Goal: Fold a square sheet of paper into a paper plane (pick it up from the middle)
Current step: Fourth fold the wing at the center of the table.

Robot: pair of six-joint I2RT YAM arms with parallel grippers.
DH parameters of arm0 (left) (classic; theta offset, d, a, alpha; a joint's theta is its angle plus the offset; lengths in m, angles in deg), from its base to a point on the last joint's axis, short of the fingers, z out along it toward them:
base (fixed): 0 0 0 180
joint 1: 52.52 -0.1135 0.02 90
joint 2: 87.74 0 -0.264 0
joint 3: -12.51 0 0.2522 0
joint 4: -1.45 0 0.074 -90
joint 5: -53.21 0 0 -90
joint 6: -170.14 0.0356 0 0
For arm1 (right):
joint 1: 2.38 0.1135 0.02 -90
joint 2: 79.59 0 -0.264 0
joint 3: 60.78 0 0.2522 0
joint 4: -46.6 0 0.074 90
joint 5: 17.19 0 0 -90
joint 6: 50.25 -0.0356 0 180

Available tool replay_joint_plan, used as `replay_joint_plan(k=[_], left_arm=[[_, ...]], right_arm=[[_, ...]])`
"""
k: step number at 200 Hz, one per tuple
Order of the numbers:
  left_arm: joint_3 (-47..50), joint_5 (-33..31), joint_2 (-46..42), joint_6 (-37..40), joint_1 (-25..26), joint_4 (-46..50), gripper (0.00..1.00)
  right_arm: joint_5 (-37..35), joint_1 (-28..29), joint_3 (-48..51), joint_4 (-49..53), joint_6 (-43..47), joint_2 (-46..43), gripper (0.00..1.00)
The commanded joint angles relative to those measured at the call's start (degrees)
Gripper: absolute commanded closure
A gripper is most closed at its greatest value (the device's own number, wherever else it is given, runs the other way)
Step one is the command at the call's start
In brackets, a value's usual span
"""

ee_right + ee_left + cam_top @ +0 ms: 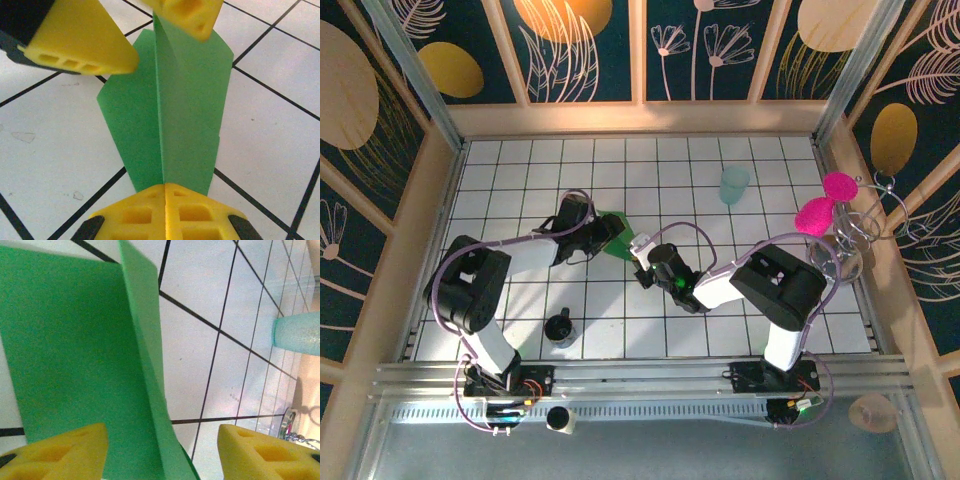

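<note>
The green paper plane (623, 240) lies mid-table as a narrow folded shape whose centre crease stands up. In the right wrist view the plane (187, 100) spreads two flat wings, and my right gripper (165, 207) is shut on the near end of its raised crease. My right gripper (646, 266) sits just right of the paper. My left gripper (606, 234) is at the paper's other end, open. Its yellow fingers (60, 455) straddle the upright fold of the plane (75, 350) without touching it. The same left fingers (80, 42) show from the right wrist.
A pale teal cup (734, 184) stands at the back right, also the cup (299, 332) in the left wrist view. A small black cup (560, 328) sits near the left arm. Pink objects (825, 205) and a wire stand (860, 235) occupy the right edge.
</note>
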Motion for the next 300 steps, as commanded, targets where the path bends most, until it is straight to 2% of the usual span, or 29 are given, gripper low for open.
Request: replay_joint_plan(k=[1, 34, 69, 84, 128, 181, 225, 253, 300], left_arm=[[-0.58, 0.73, -4.45, 3.82, -0.39, 1.95, 0.36], [2.55, -1.23, -8.70, 3.56, -0.33, 1.51, 0.33], [7.75, -1.12, -13.13, 2.16, -0.29, -3.09, 0.33], [10.20, -1.31, -15.17, 1.09, -0.29, -5.56, 0.34], [15.56, -1.07, -19.70, -0.93, -0.24, -10.65, 0.35], [19.50, 0.57, -21.46, -2.72, 0.13, -15.23, 0.37], [19.36, 1.16, -17.29, -5.80, 1.52, -14.23, 0.35], [15.98, 3.80, -11.91, -8.40, 2.94, -15.29, 0.31], [12.01, 4.13, -5.97, -11.28, 3.48, -15.39, 0.32]], right_arm=[[1.85, 0.55, -0.03, 1.13, 0.78, -2.14, 0.96], [5.36, 0.25, -0.29, 6.87, -0.43, -4.33, 1.00], [9.77, -1.21, 0.06, 11.80, -3.95, -6.85, 1.00], [13.86, -2.35, 0.15, 13.50, -5.96, -7.60, 1.00], [23.15, -5.62, 1.20, 14.02, -11.20, -8.63, 1.00], [28.14, -9.02, 2.26, 12.60, -14.47, -9.59, 1.00], [27.89, -9.03, 1.73, 12.99, -13.35, -9.11, 1.00], [27.23, -9.03, 1.65, 13.06, -12.72, -8.81, 1.00], [26.15, -8.61, 1.65, 12.93, -11.65, -8.37, 1.00]])
